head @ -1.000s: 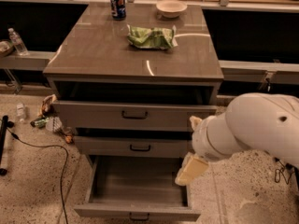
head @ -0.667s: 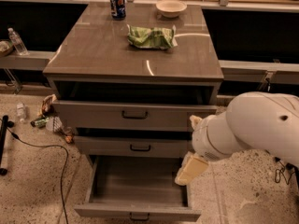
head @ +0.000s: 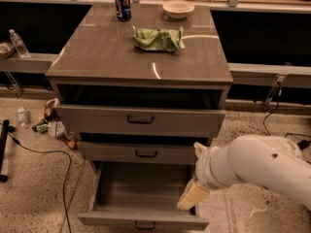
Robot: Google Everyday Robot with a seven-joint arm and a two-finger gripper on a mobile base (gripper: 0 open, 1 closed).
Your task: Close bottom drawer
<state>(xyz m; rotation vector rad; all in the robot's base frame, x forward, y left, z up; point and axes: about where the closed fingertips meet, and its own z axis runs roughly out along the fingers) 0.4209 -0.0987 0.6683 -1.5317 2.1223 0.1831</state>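
The bottom drawer (head: 141, 188) of the grey-taupe cabinet is pulled far out, showing its plain grey empty box. Its narrow front (head: 116, 221) with a small dark bar handle (head: 145, 225) is at the lower edge of the camera view. My gripper (head: 192, 196) hangs from the white arm (head: 257, 166) at the drawer's right side, its cream-coloured finger over the right wall near the front corner. The top drawer (head: 141, 119) and middle drawer (head: 146, 153) are slightly out.
On the cabinet top (head: 97, 57) lie a green chip bag (head: 158, 38), a blue soda can (head: 122, 4) and a white bowl (head: 178, 8). Litter and bottles (head: 48, 123) lie on the floor at left, with a black cable (head: 53, 154). Another cable (head: 269, 115) runs at right.
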